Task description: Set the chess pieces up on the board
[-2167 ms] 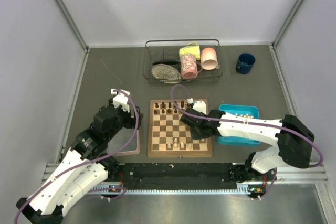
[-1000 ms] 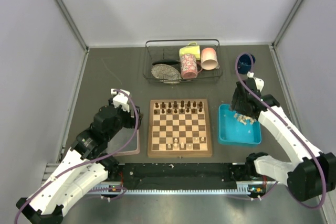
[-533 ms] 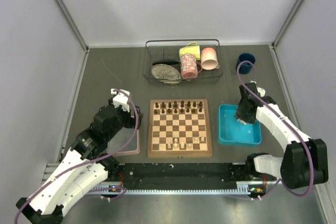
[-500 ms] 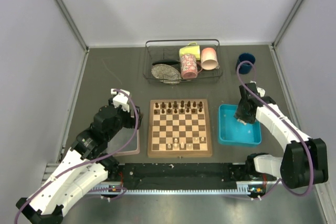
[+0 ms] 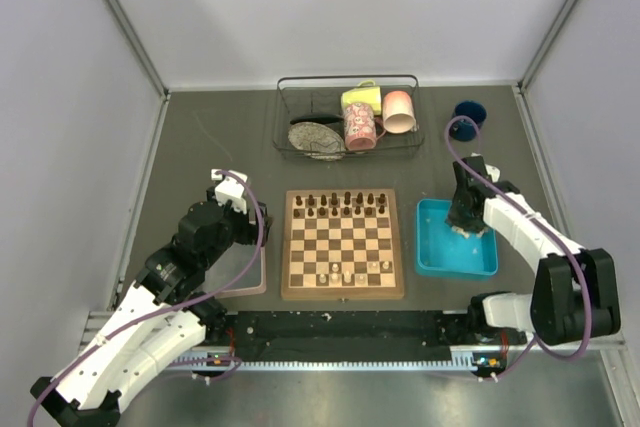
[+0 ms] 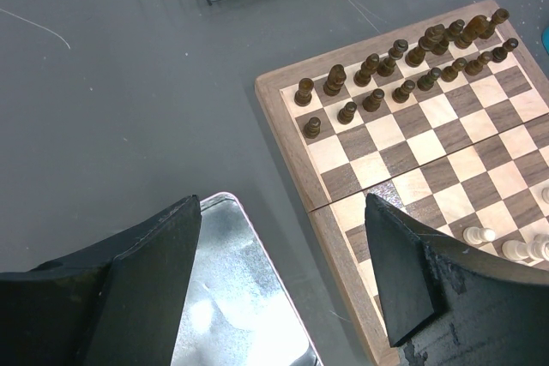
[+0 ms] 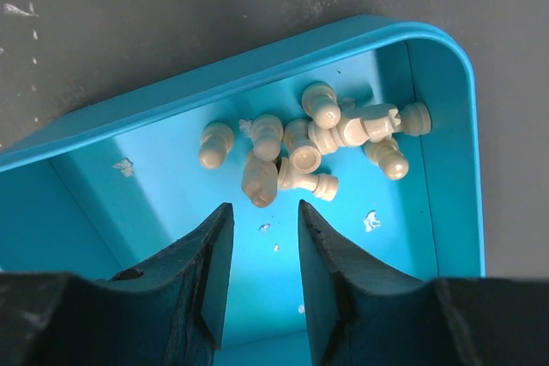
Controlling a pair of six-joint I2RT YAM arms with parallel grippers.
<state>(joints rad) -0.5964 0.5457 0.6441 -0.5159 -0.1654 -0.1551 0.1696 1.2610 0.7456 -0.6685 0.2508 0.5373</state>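
Note:
The board [image 5: 343, 292] lies mid-table with dark chess pieces [image 5: 345, 204] in its two far rows and a few cream ones [image 5: 350, 272] near the front. Loose cream chess pieces [image 7: 300, 147] lie heaped in a corner of the blue tray [image 7: 257, 62]. My right gripper [image 7: 264, 208] hangs low over that tray [image 5: 455, 269], just short of the heap. Its jaws stand narrowly apart with nothing between them. My left gripper [image 6: 281, 207] is wide open and holds nothing, above the gap between the clear tray [image 6: 232, 297] and the board's left border [image 6: 283, 109].
A wire basket [image 5: 347, 117] with mugs and a plate stands behind the board. A dark blue mug [image 5: 466, 119] sits at the back right, close behind my right arm. The clear tray lies left of the board under my left arm.
My right arm has swung from the board to the blue tray and dropped toward the cream pieces, its jaws narrowing. The left arm has not moved.

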